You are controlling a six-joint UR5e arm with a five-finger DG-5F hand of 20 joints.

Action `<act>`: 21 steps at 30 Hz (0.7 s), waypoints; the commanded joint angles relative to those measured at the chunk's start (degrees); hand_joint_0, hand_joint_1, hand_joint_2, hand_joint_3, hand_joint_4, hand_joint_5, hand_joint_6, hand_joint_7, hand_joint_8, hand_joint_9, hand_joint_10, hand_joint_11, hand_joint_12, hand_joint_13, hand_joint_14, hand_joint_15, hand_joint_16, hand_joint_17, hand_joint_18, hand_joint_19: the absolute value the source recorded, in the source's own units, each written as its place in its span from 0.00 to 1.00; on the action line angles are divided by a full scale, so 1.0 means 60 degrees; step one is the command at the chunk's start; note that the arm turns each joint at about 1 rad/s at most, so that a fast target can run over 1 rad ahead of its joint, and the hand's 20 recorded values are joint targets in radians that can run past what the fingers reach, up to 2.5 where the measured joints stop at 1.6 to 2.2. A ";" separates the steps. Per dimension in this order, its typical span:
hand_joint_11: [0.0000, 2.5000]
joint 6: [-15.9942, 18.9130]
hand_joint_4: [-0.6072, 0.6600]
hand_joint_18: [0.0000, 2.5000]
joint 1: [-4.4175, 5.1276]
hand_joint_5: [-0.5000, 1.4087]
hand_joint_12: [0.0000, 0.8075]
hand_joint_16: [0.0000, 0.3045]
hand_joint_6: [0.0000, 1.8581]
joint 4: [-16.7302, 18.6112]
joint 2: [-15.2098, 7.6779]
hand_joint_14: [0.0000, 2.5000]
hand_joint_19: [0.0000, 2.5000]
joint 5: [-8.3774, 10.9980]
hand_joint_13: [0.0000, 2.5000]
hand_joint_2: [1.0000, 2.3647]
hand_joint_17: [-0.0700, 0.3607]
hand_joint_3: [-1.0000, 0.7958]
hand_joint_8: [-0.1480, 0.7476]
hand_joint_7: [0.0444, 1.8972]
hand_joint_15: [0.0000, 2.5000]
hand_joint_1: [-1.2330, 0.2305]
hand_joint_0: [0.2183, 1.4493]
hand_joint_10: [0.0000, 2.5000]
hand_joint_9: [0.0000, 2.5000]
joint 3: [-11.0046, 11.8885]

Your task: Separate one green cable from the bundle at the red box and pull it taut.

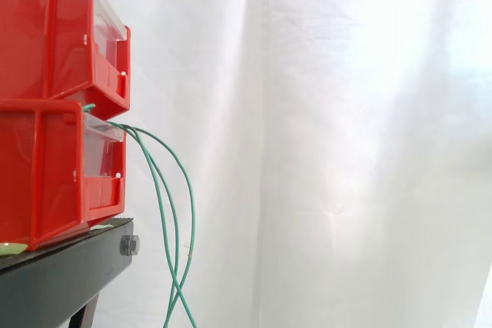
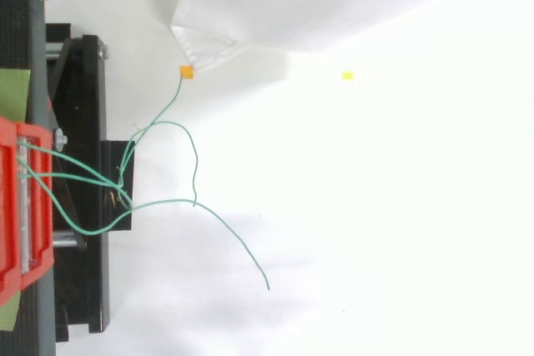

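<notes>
Green cables point(image 1: 192, 209) hang loose from the red box point(image 1: 46, 174) at the stand point(image 1: 69, 266) edge, none pulled tight; about the hand I cannot tell.

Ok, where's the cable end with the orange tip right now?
In the top view the orange tip lies upper left, beside the corner of the white curtain, right of the black stand.
</notes>
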 commanded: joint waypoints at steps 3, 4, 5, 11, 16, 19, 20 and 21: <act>0.49 0.0000 0.64 0.43 0.0000 0.17 0.35 0.16 0.27 0.0000 0.0002 0.01 0.36 0.0000 0.56 0.00 0.42 0.28 0.41 0.41 0.43 0.32 0.29 0.01 0.55 0.0010; 0.50 0.0000 0.64 0.44 0.0000 0.18 0.35 0.16 0.27 0.0015 0.0002 0.01 0.37 0.0000 0.56 0.00 0.42 0.28 0.41 0.42 0.44 0.31 0.28 0.00 0.56 0.0010; 0.50 0.0000 0.63 0.44 0.0000 0.18 0.35 0.17 0.27 0.0000 -0.0013 0.01 0.36 0.0000 0.56 0.00 0.43 0.28 0.40 0.42 0.45 0.31 0.27 0.01 0.56 -0.0005; 0.38 0.0000 0.61 0.41 0.0000 0.19 0.36 0.17 0.27 0.0000 0.0002 0.01 0.34 0.0000 0.55 0.00 0.43 0.28 0.31 0.40 0.41 0.29 0.27 0.01 0.57 -0.0005; 0.32 0.0000 0.62 0.36 0.0000 0.18 0.41 0.17 0.27 0.0000 -0.0013 0.01 0.33 0.0000 0.48 0.00 0.43 0.28 0.40 0.39 0.35 0.34 0.24 0.01 0.50 -0.0005; 0.45 0.0000 0.64 0.37 0.0000 0.18 0.40 0.17 0.27 0.0000 -0.0013 0.01 0.34 0.0000 0.50 0.00 0.43 0.28 0.37 0.40 0.36 0.34 0.24 0.01 0.59 0.0010; 0.41 0.0000 0.64 0.37 0.0000 0.18 0.40 0.17 0.27 0.0000 0.0002 0.01 0.34 0.0000 0.51 0.00 0.43 0.28 0.38 0.40 0.36 0.34 0.24 0.01 0.58 0.0010; 0.37 0.0000 0.64 0.37 0.0000 0.18 0.41 0.16 0.27 0.0000 -0.0013 0.01 0.33 0.0000 0.52 0.00 0.42 0.28 0.38 0.40 0.35 0.34 0.24 0.01 0.57 0.0010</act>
